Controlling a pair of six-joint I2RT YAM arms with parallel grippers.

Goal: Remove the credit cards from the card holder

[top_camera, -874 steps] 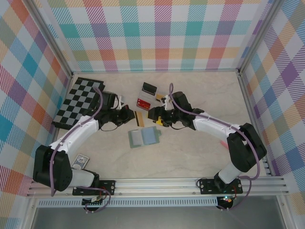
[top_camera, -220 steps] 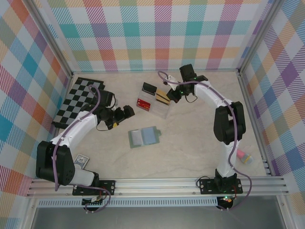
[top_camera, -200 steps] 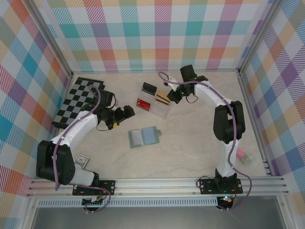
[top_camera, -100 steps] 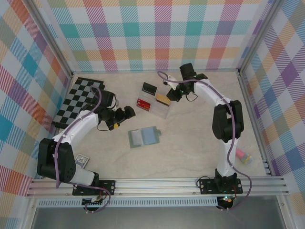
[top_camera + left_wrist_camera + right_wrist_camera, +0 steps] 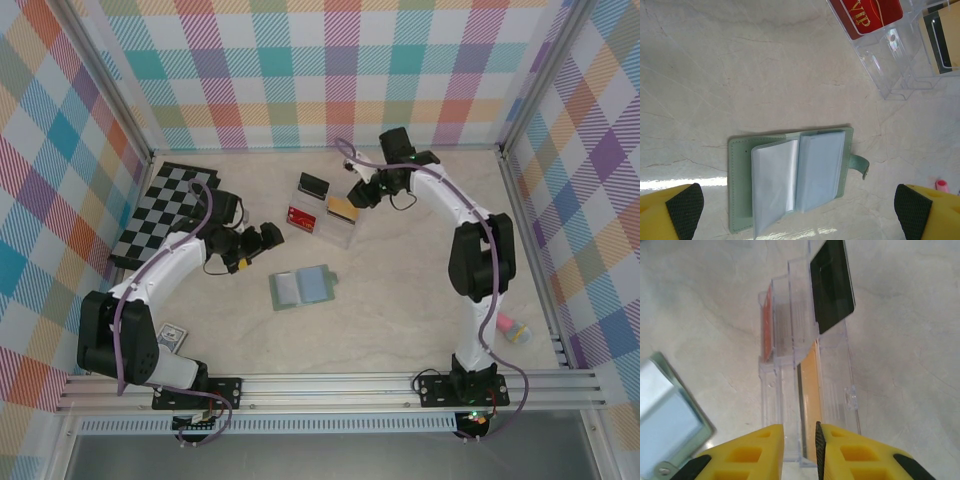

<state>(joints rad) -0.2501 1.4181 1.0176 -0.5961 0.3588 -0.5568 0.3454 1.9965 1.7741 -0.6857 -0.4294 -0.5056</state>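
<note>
The grey-green card holder (image 5: pixel 303 288) lies open on the table, its pale blue sleeves (image 5: pixel 805 175) up and no card showing in them. A yellow-orange credit card (image 5: pixel 342 208) stands in a slot of a clear tray (image 5: pixel 332 232), with a red VIP card (image 5: pixel 871 12) and a black card (image 5: pixel 832 285) in other slots. My right gripper (image 5: pixel 798 426) hovers at the tray's end, open by a narrow gap, the orange card (image 5: pixel 812 390) just beyond its tips. My left gripper (image 5: pixel 799 212) is wide open above the holder, holding nothing.
A black-and-white chessboard (image 5: pixel 165 210) lies at the far left. A small card box (image 5: pixel 170 340) sits by the left arm's base. A pink object (image 5: pixel 515 328) rests near the right rail. Bare table surrounds the holder.
The right gripper carried the yellow-orange card from beside the holder to the clear tray, let it go, and drew slightly back. The left gripper backed a little away from the holder.
</note>
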